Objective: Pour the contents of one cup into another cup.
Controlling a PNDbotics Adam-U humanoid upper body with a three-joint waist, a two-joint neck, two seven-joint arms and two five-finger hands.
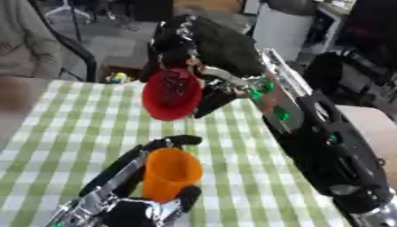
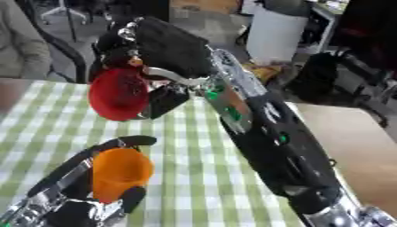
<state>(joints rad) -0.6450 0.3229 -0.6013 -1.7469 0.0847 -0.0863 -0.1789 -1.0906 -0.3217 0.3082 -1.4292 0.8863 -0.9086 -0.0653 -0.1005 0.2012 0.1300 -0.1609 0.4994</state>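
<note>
An orange cup (image 1: 170, 174) stands upright low in the left eye view, with my left hand (image 1: 143, 201) shut round it, thumb and fingers on either side. Above it, my right hand (image 1: 205, 86) holds a red cup (image 1: 172, 94) tipped on its side, its open mouth facing the camera and angled down toward the orange cup. The red cup hangs well above the orange one, not touching it. I cannot make out anything inside either cup.
A green and white checked cloth (image 1: 77, 128) covers the table. A bare brown tabletop (image 2: 364, 142) shows at the right. A person's sleeve (image 1: 19, 40) and dark chairs lie beyond the far edge.
</note>
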